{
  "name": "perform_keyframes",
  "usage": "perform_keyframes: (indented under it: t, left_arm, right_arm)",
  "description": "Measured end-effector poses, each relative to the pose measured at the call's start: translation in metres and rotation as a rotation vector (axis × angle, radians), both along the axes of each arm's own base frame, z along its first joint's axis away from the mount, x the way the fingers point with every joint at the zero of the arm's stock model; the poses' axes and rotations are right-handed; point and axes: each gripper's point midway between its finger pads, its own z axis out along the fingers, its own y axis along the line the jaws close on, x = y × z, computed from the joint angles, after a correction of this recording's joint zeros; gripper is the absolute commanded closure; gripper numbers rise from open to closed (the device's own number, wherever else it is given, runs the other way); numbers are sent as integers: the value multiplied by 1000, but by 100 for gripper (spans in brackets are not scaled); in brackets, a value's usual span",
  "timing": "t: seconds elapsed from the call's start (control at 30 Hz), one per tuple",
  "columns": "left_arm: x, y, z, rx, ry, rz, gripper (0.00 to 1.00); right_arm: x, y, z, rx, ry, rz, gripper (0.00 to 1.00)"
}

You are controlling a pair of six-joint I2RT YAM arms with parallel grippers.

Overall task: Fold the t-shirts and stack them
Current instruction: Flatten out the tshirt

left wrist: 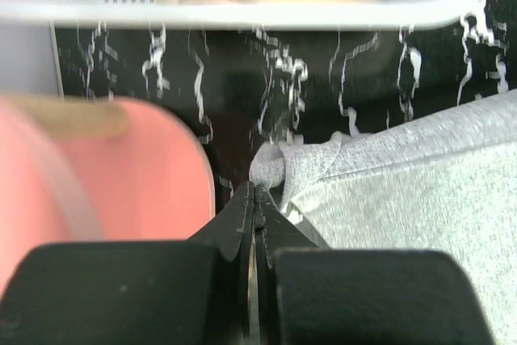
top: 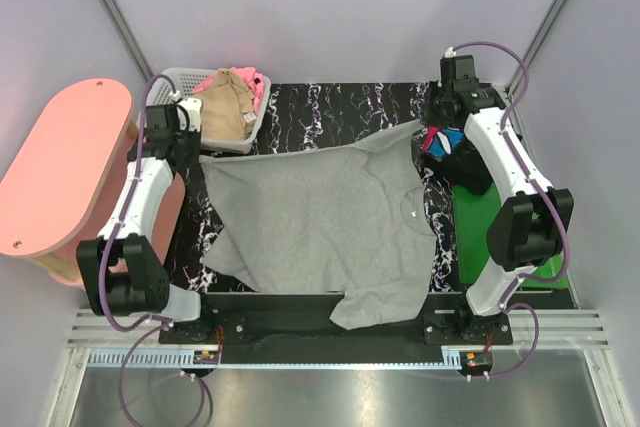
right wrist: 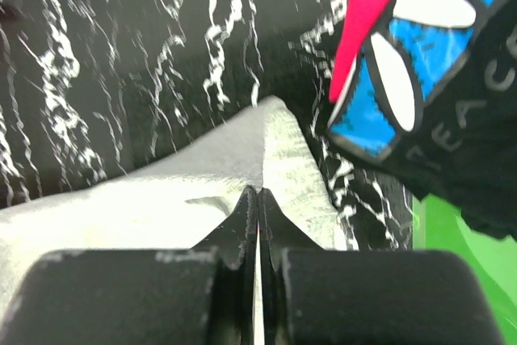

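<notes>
The large light-grey t-shirt (top: 320,217) is held up by its far corners over the black marbled mat (top: 330,107), only its near part lying down. My left gripper (top: 193,149) is shut at its far left corner, where the cloth bunches at the fingertips (left wrist: 254,190). My right gripper (top: 428,127) is shut on its far right corner (right wrist: 258,191), with a crease running out from the tips. The far edge is stretched straight between them. The black t-shirt with pink-blue-white print (top: 447,142) lies bunched just right of my right gripper (right wrist: 452,78). The tan t-shirt (top: 228,107) and the pink t-shirt (top: 250,79) lie in the basket.
The white lattice basket (top: 180,82) stands at the far left, close behind my left gripper; its rim (left wrist: 242,14) shows in the left wrist view. A pink oval side table (top: 70,167) is at the left. A green board (top: 475,237) lies at the right under the black t-shirt.
</notes>
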Motion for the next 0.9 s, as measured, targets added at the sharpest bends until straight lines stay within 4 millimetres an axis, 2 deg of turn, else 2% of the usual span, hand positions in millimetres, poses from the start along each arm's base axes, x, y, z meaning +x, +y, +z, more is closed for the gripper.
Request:
perform_keyframes:
  t: [0.2,0.33,0.4,0.47,0.53,0.6,0.63,0.77,0.83,0.9]
  left_arm:
    - [30,-6,-4,19,-3,-32,100]
    - [32,-10,-5,21,2,-43,100]
    - [27,-11,-2,19,6,-46,100]
    - [19,-13,10,16,-8,-49,100]
    - [3,-15,40,16,-70,-51,100]
    - [-13,-17,81,16,-151,-55,100]
    - [-22,-19,112,14,-217,-58,100]
    - [-52,-28,212,-6,-464,-81,100]
    - [-77,-36,234,-24,-533,-104,100]
    - [-104,-43,244,-45,-569,-130,100]
  right_arm:
    - [12,3,9,31,-51,-7,100]
    - [12,9,8,67,-54,-3,100]
    - [5,11,3,86,-43,3,100]
    - [-11,13,1,104,-30,12,100]
    - [-32,14,13,127,-48,25,100]
    - [-53,14,41,152,-108,43,100]
    - [-63,14,62,167,-161,55,100]
    - [-122,12,172,225,-454,111,100]
    - [-155,10,214,248,-576,140,100]
    - [-187,8,237,262,-647,161,100]
